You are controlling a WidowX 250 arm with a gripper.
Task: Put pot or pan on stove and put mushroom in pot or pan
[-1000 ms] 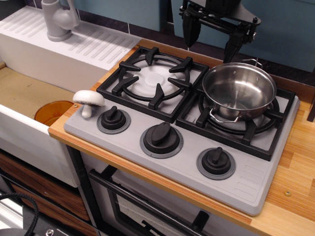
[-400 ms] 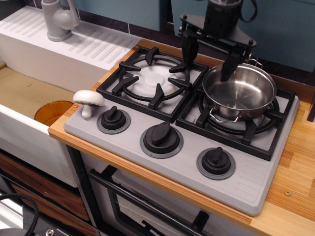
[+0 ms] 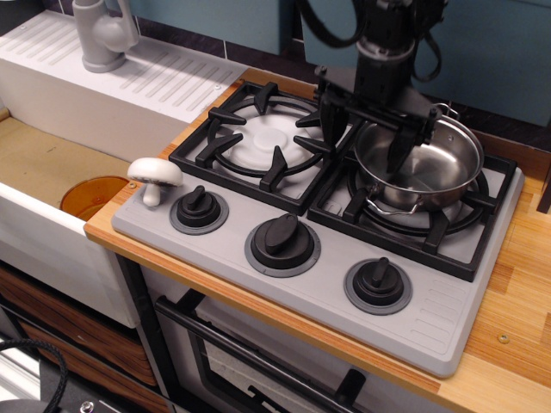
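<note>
The shiny steel pot [image 3: 435,163] sits on the right burner of the grey two-burner stove [image 3: 331,288]. My gripper [image 3: 366,142] is open and low over the pot's left rim. One finger [image 3: 331,125] is outside the rim and the other finger [image 3: 400,155] is inside the pot. The white mushroom [image 3: 155,176] stands upright on the stove's front left corner, beside the left knob [image 3: 198,206], far from the gripper.
The left burner grate [image 3: 263,142] holds nothing. A sink basin with an orange bowl [image 3: 95,196] lies left of the stove, with a grey faucet [image 3: 103,34] and a white drainboard [image 3: 164,82] behind. The wooden counter [image 3: 516,284] runs along the right.
My gripper has come down from above the stove's back edge to the pot's left rim and stayed open. The pot and the mushroom have not moved.
</note>
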